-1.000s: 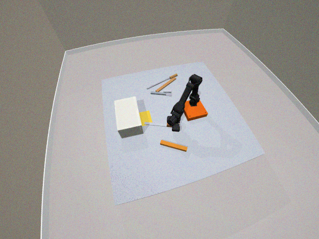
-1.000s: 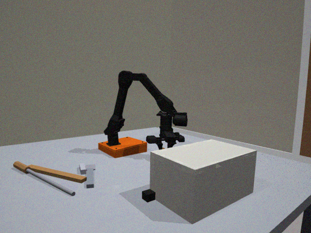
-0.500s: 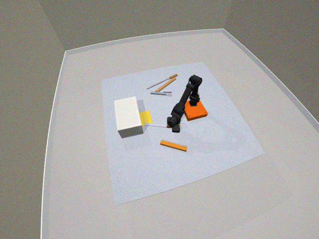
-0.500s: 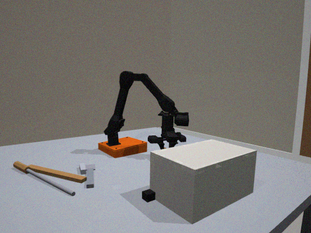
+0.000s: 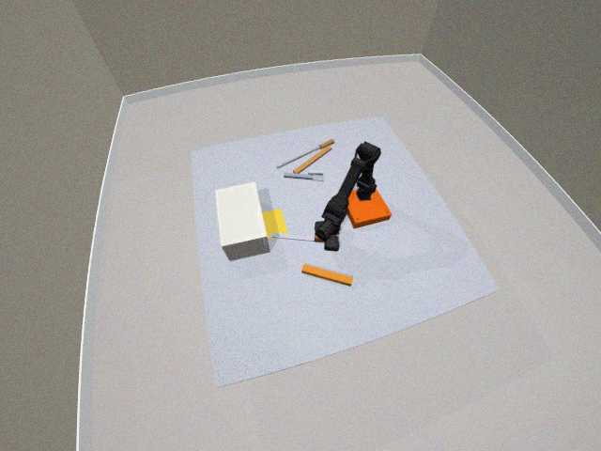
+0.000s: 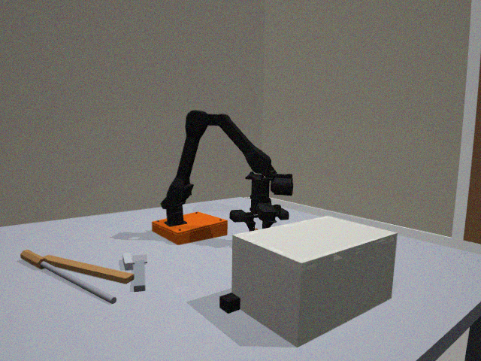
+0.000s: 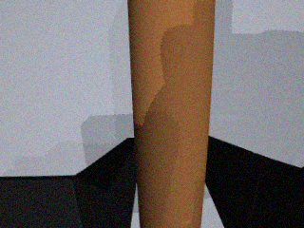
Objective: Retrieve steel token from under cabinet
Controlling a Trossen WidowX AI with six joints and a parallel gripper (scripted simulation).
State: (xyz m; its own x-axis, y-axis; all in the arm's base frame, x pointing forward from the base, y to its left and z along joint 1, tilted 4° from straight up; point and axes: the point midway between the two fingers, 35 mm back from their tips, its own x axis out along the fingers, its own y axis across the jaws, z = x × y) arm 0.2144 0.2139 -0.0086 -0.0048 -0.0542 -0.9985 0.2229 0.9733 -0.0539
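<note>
The white cabinet (image 5: 238,213) (image 6: 310,241) stands on the table, with the yellow marked area (image 5: 276,222) at its front. The steel token is not visible in any view, and the vent slots cannot be made out. My gripper (image 5: 326,238) (image 6: 257,229) (image 7: 166,144) points down in front of the cabinet, shut on the wooden handle (image 7: 171,71) of a thin tool. The tool's thin metal shaft (image 5: 296,239) reaches from the handle toward the cabinet's front corner. Its tip is near the lower edge of the yellow area; whether they touch is unclear.
An orange bar (image 5: 327,274) lies beside the gripper. Away to the other side lie a wooden-handled rod (image 5: 298,157) (image 6: 77,281), a wooden stick (image 5: 313,160) (image 6: 89,268) and a grey tool (image 5: 298,176) (image 6: 139,275). A small black cube (image 6: 229,303) is beside the cabinet. The arm stands on an orange base (image 5: 368,209) (image 6: 190,229).
</note>
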